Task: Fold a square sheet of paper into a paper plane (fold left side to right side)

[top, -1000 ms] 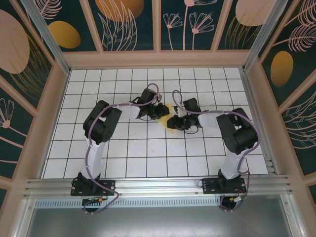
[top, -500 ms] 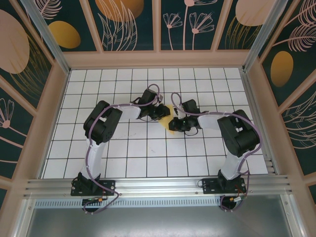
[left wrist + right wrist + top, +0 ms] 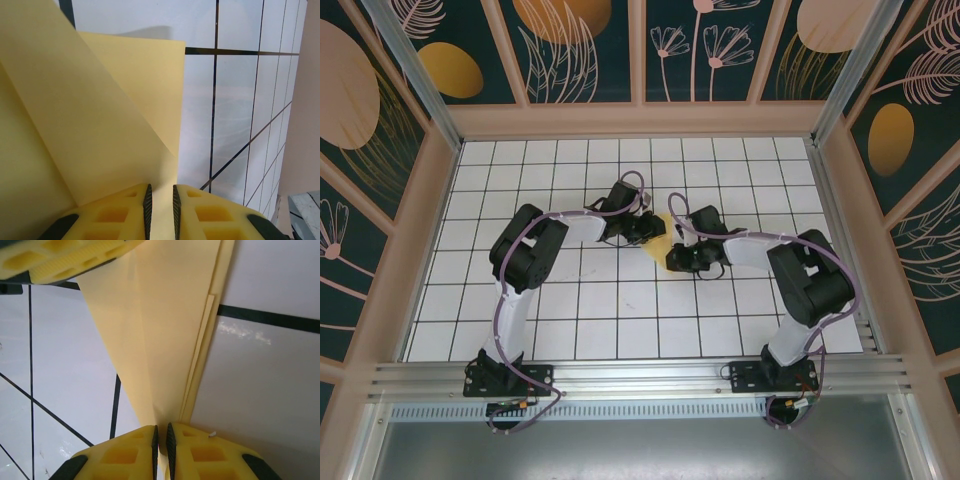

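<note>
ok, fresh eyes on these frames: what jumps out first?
The folded yellow paper at the middle of the white gridded table, with both arms converging on it. Up close, the left tool rests part open on one edge of the paper. The right tool is pinched on a narrow pointed end, with the layers fanning out beyond it.
</note>
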Action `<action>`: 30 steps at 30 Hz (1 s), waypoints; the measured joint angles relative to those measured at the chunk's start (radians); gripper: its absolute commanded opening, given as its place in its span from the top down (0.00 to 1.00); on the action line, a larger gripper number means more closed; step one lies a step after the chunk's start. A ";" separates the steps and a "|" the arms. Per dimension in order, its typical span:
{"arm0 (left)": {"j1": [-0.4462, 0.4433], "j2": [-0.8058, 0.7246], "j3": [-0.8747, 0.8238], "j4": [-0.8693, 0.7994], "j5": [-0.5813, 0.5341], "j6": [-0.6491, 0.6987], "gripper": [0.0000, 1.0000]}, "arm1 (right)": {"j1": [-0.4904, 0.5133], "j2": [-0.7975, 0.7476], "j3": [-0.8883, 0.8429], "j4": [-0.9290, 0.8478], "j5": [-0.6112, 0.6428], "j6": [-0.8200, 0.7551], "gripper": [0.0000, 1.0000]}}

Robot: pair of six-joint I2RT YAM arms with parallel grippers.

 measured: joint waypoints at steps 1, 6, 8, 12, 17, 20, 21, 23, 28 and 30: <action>0.000 0.000 0.000 0.000 0.000 0.000 0.78 | 0.000 -0.004 0.000 -0.009 0.002 0.000 0.82; 0.000 0.000 0.000 0.000 0.000 0.000 0.77 | 0.000 -0.047 0.002 -0.093 0.009 0.000 0.78; 0.000 0.000 0.000 0.000 0.000 0.000 0.77 | 0.000 -0.074 0.018 -0.134 0.013 0.002 0.76; 0.000 0.000 0.000 0.000 0.001 0.000 0.77 | 0.000 -0.114 0.079 -0.172 0.016 0.001 0.75; 0.000 0.000 0.000 0.000 0.001 0.000 0.77 | 0.024 -0.101 0.106 -0.141 -0.005 0.019 0.76; 0.000 0.000 0.000 0.000 0.002 0.000 0.77 | 0.040 -0.049 0.114 -0.113 -0.021 0.034 0.76; 0.000 0.000 0.000 0.000 0.002 0.000 0.78 | 0.042 -0.029 0.119 -0.105 -0.024 0.038 0.76; 0.000 0.000 0.000 0.000 0.003 0.000 0.78 | 0.042 0.006 0.127 -0.095 -0.030 0.045 0.76; 0.000 0.000 0.000 0.000 0.003 0.000 0.77 | 0.042 0.055 0.135 -0.077 -0.042 0.053 0.76; 0.000 0.000 0.000 0.000 0.003 0.000 0.77 | 0.042 0.061 0.135 -0.077 -0.042 0.053 0.76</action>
